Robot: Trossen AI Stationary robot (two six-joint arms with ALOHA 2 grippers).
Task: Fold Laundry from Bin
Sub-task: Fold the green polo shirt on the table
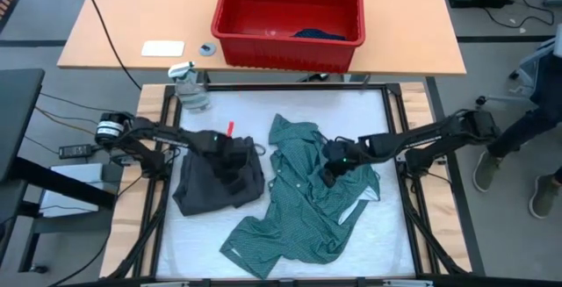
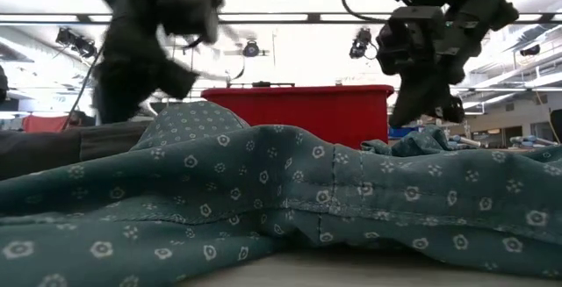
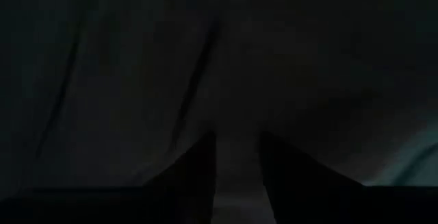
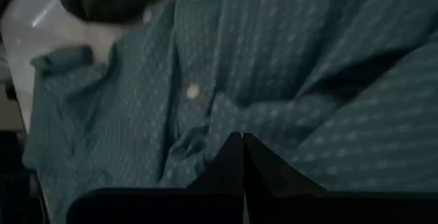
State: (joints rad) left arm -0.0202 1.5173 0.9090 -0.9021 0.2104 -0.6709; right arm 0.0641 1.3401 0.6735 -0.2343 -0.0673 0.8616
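- The teal-green dotted shirt lies crumpled and spread across the middle of the white padded work surface, one sleeve trailing toward the near edge.
- A dark grey garment sits bunched just beside it, on the left.
- The large red plastic bin stands on the wooden table behind, a dark blue piece inside.
- The right gripper hangs over the shirt, fingers pressed together, gripping nothing.
- The left gripper moves just above the grey garment, fingers partly apart; whether they pinch cloth cannot be told.

Red bin: glossy smooth plastic. Teal-green dotted shirt: soft matt cloth, creasing. Dark grey piece: matt cloth. Table behind: smooth pale wood showing.
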